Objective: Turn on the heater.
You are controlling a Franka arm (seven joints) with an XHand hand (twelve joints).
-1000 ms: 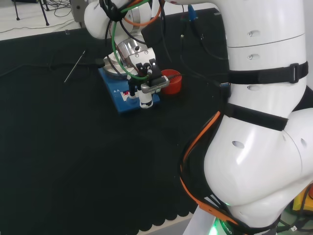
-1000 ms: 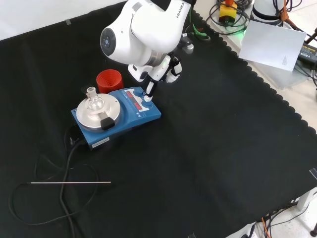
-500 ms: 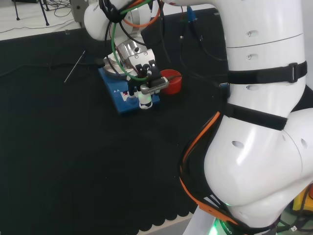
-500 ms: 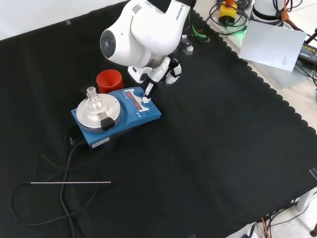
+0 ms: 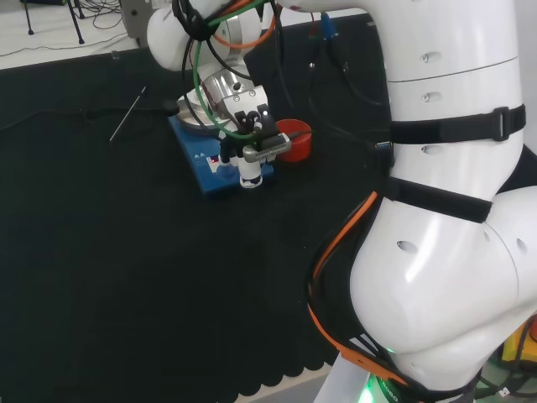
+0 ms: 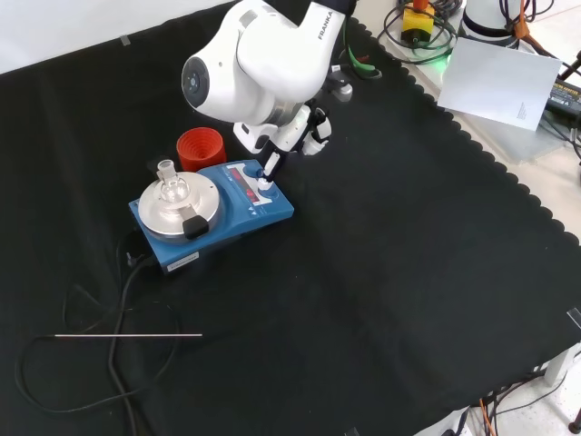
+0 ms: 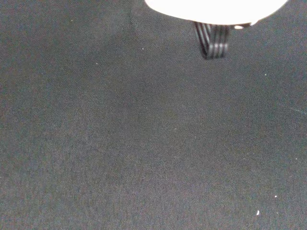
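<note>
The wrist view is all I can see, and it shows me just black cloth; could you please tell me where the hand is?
Observer: In the front view the hand is over the blue heater, one finger pointing down at its control panel.
Operator: What sits on the heater?
Observer: A small clear glass flask on its round plate.
Operator: Anything nearby?
Observer: A red ribbed ring stands just behind the heater.
</note>
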